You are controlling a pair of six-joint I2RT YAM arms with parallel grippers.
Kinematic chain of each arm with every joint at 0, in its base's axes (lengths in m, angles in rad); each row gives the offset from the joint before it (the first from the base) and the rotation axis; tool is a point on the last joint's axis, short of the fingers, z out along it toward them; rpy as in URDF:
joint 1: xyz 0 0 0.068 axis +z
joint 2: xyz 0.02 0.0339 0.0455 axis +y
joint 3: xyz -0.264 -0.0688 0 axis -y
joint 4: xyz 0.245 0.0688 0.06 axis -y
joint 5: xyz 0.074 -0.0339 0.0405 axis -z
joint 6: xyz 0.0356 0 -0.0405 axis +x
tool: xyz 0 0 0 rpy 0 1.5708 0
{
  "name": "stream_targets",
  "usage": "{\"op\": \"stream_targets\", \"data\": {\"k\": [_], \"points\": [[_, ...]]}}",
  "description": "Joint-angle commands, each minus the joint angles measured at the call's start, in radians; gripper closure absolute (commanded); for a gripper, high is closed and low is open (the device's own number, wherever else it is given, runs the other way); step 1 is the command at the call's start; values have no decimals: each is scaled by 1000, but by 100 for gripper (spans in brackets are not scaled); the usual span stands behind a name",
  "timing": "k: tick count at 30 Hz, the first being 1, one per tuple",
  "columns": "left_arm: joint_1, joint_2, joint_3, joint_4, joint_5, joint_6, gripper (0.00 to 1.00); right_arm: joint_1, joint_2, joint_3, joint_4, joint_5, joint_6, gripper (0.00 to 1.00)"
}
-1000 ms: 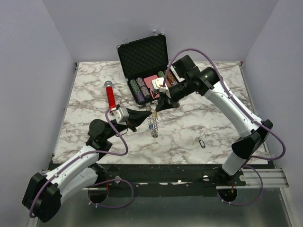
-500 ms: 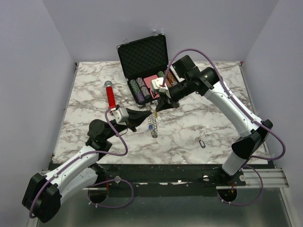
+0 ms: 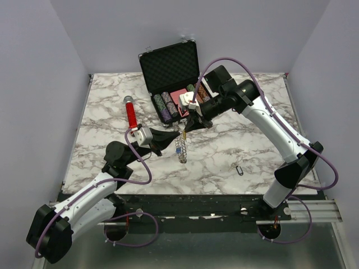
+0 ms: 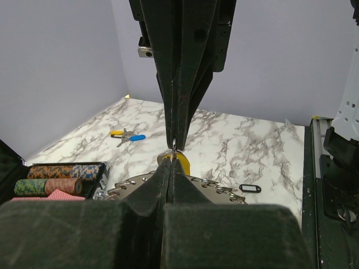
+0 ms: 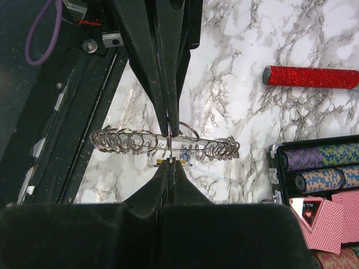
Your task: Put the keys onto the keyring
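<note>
Silver keyring [image 5: 168, 147] hangs over the surface [image 3: 252, 151], pinched in the closed left end effector [image 4: 170, 162], tip to tip with the right end effector [image 5: 170, 165], closed on a yellow key [image 4: 184, 164].

keyring [image 5: 120, 140] 1 | yellow tags [image 4: 116, 133] 2 | blue tags 2 | black tag [image 4: 249, 188] 1 | red tube [image 5: 310, 77] 1 | case [image 3: 170, 66] 1

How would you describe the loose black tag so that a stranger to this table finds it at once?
On the marble table, look toward the near edge, beside the right arm's base. The black tag lies there alone on bare marble. It is a small dark oblong, far from the case and red tube.
</note>
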Motion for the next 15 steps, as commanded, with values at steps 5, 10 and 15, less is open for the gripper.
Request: {"op": "stream_targets", "data": {"k": [5, 10, 15], "points": [[-4, 9, 5, 69, 17, -18, 100, 8, 14, 23, 6, -62, 17, 100], [-4, 9, 6, 72, 20, -18, 100, 8, 17, 24, 3, -72, 18, 99], [-4, 9, 5, 71, 20, -15, 100, 8, 14, 19, 2, -78, 15, 99]]}}
